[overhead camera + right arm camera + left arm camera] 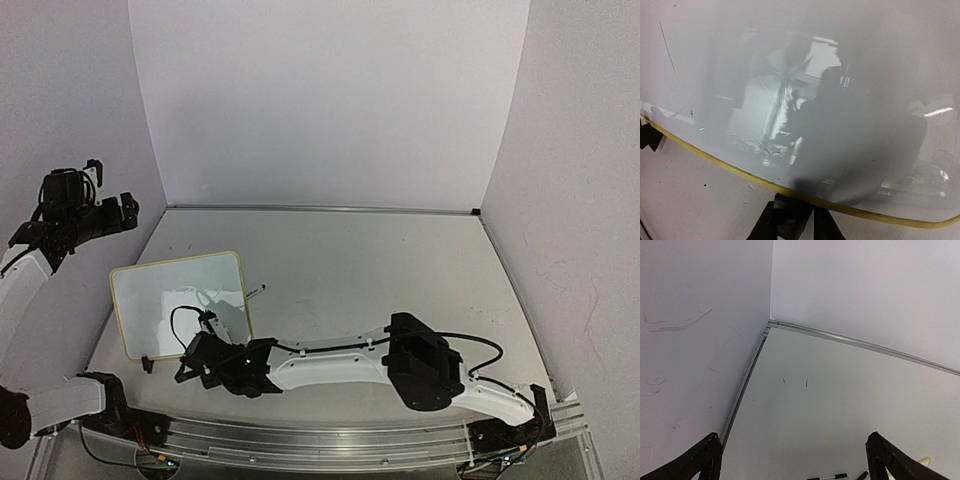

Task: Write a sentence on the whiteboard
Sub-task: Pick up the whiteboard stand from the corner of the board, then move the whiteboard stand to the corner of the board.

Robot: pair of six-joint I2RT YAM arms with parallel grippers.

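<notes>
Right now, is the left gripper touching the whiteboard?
Apart. The top external view shows the left gripper hanging beyond the far left corner of the whiteboard, with a plain gap between them.

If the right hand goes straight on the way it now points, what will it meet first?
Most likely the whiteboard: its glossy face fills the right wrist view just ahead, though depth is unclear.

The top camera looks down from behind both arms. The left wrist camera faces past the left gripper to the far corner of the table. The right wrist camera sits close over the whiteboard, which the top view shares.
</notes>
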